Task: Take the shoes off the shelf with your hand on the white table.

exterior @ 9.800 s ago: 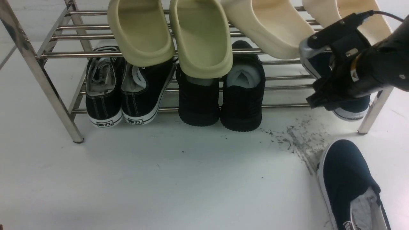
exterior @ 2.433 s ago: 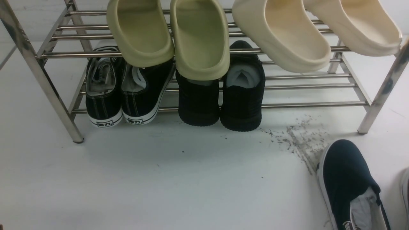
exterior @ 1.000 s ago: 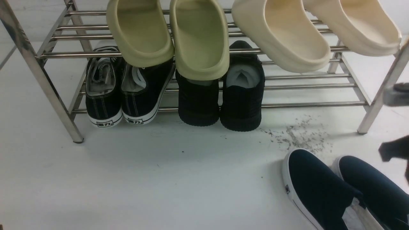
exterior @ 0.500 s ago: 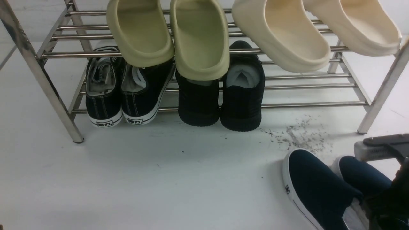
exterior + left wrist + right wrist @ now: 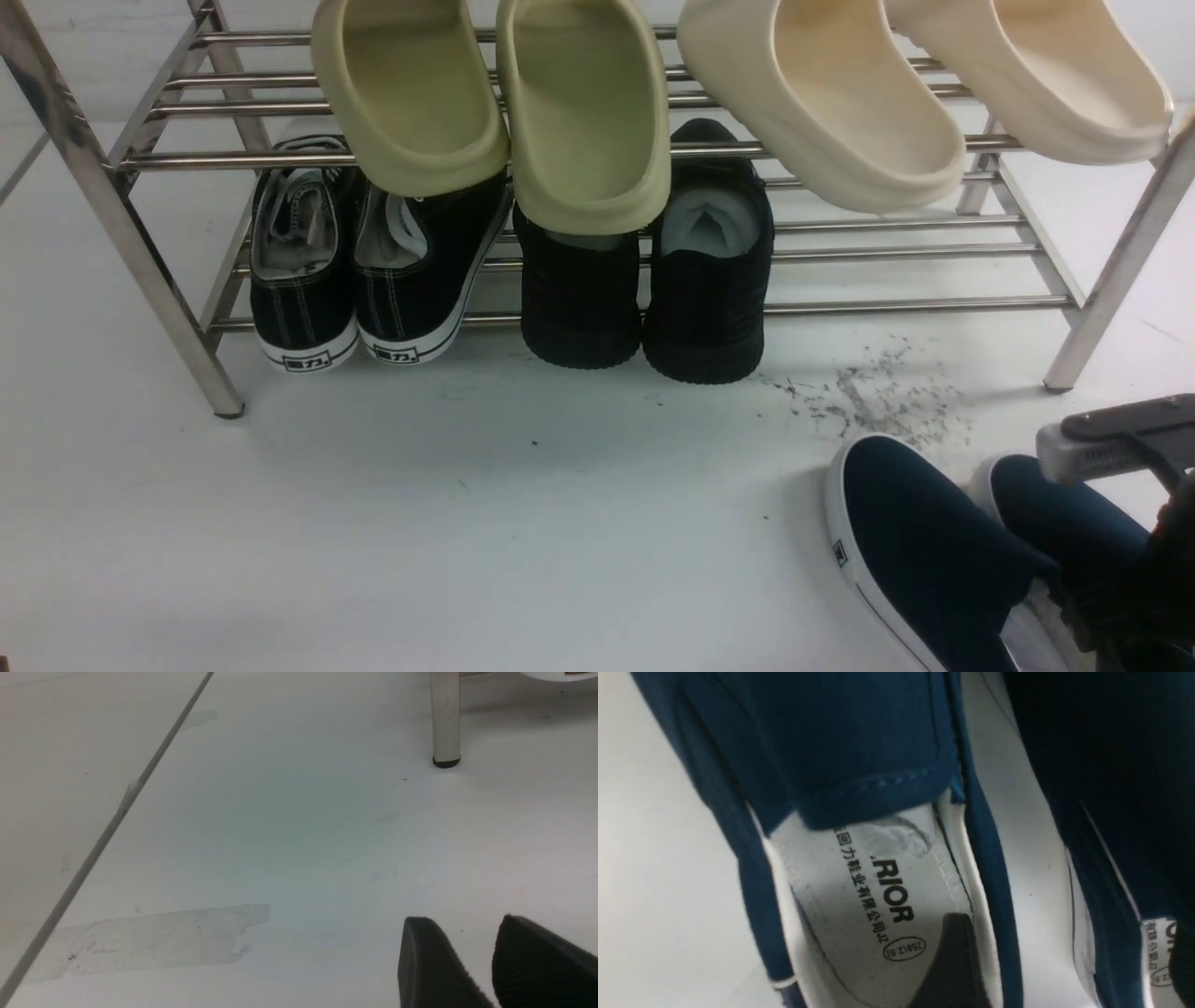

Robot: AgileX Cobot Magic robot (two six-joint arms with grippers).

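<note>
Shoes (image 5: 924, 541): navy canvas cloth, matt; white rubber soles, smooth.
Shelf (image 5: 205, 161): steel bars, glossy, reflective.
White table (image 5: 467, 523): smooth, matt; grey scuffs (image 5: 878, 392).
4 slippers (image 5: 411, 93): smooth matt moulded plastic.

The two navy slip-on shoes (image 5: 934, 551) are lying side by side on the white table (image 5: 467, 523), their white-soled sides slightly apart and their toes pointing toward the steel shoe rack (image 5: 915, 305). They are sitting just in front of the rack's right end, beside the table's patch of grey scuff marks (image 5: 878, 401). The rack is standing on the table on angled legs, its two tiers of shiny bars running across. The right gripper (image 5: 1064, 970) is hanging over the shoes' white-lined openings with its jaws spread wide, one black finger (image 5: 952, 961) dipping into each shoe.
</note>
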